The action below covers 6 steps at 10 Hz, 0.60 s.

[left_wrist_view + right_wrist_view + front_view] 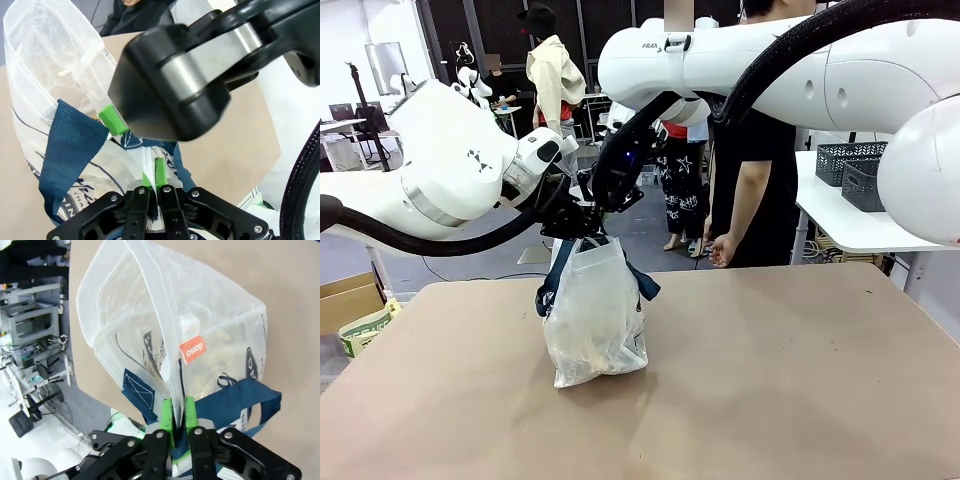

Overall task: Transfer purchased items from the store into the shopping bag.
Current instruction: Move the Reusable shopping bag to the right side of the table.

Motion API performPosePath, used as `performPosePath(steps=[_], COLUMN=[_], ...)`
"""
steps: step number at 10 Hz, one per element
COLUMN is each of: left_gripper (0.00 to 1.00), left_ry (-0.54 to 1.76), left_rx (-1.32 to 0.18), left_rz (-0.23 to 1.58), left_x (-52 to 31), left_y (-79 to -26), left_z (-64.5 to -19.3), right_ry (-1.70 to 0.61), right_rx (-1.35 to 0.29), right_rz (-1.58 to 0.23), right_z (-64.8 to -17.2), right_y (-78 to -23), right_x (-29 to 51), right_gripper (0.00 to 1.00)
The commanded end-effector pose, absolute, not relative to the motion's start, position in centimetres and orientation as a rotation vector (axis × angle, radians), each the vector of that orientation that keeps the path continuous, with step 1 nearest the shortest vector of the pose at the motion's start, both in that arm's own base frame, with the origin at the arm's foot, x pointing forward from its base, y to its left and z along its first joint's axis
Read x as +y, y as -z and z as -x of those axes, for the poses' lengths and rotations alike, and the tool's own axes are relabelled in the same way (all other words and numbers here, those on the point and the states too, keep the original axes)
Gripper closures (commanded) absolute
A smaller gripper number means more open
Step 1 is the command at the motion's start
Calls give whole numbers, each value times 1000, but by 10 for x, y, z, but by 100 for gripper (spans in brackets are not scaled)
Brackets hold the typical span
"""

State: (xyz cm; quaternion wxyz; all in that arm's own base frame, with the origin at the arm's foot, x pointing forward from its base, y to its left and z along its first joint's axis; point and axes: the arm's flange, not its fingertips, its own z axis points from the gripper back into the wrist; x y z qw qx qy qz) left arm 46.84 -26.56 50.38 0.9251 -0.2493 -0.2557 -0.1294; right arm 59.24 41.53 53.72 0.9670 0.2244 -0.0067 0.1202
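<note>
Front view: the shopping bag (592,318) stands on the brown table (770,380), directly beneath the left gripper (570,228) and the right gripper (603,222), which meet at its top edge. A person (750,160) stands beyond the grippers at the far side, and dark baskets (855,170) sit on a white side table further right.

Left wrist view: the left gripper (151,181) has its green pads pressed together on the bag's rim, a navy strap (70,150) hanging just left of them. The right gripper's black body looms above, to the right of the bag's mouth.

Right wrist view: the right gripper (177,422) pinches the bag's edge between nearly closed pads. An orange tag (192,349) sits just above them. Pale contents blur through the plastic.
</note>
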Motion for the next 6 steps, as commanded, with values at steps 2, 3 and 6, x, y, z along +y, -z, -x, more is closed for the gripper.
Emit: performPosePath(steps=[2,3,6], left_gripper=[100,100,100], left_ry=[252,252,252], left_rx=[-535,-535,-535], left_rz=[518,518,518], left_x=[-264,-264,-264], left_y=[-506,-506,-506], left_z=[-469,-469,-469], right_ry=[-246,-244,-233], right_rx=[6,18,26], right_rz=[-510,-519,-514], right_z=[-591,-589,-593], right_y=[-558,-566,-594], right_x=[400,394,365], right_gripper=[36,18,0])
